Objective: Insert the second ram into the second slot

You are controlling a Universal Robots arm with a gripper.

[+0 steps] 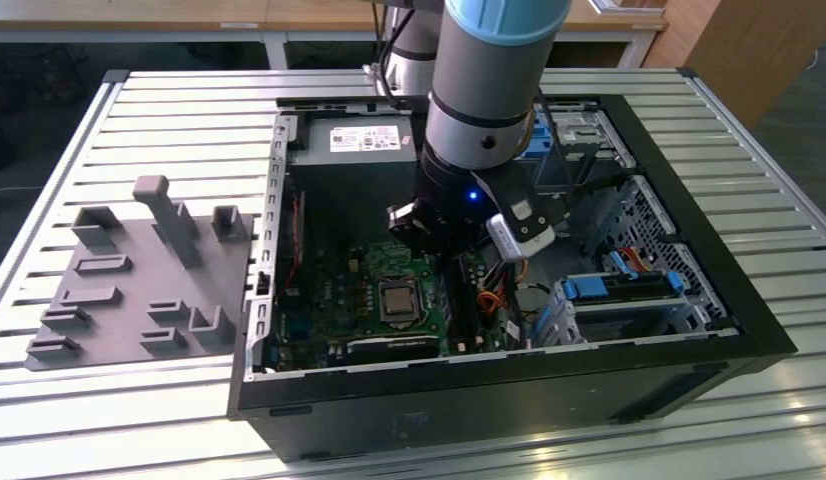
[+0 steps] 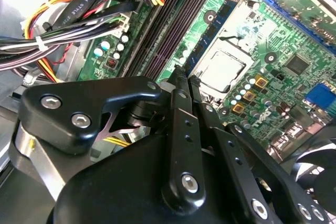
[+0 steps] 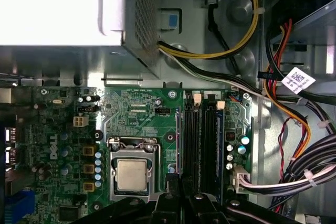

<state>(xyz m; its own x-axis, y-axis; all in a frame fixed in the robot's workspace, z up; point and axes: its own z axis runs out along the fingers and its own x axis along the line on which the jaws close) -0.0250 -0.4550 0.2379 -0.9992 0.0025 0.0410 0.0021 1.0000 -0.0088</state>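
The exterior view takes in the open case (image 1: 520, 400) with a grey tray (image 1: 133, 290) at its 9 o'clock, while both wrist views close in on the motherboard (image 3: 142, 108). The claw (image 2: 185, 80) is clenched, its tips together at the end of the slots (image 3: 199, 140), gripping nothing visible. A blue ram (image 3: 221, 140) sits in the slot nearest the cables (image 3: 294, 177).

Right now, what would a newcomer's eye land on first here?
The arm reaching down into the open computer case in the exterior view. In the first wrist view, the silver processor on the green motherboard, with the end effector at the dark memory slots beside it.
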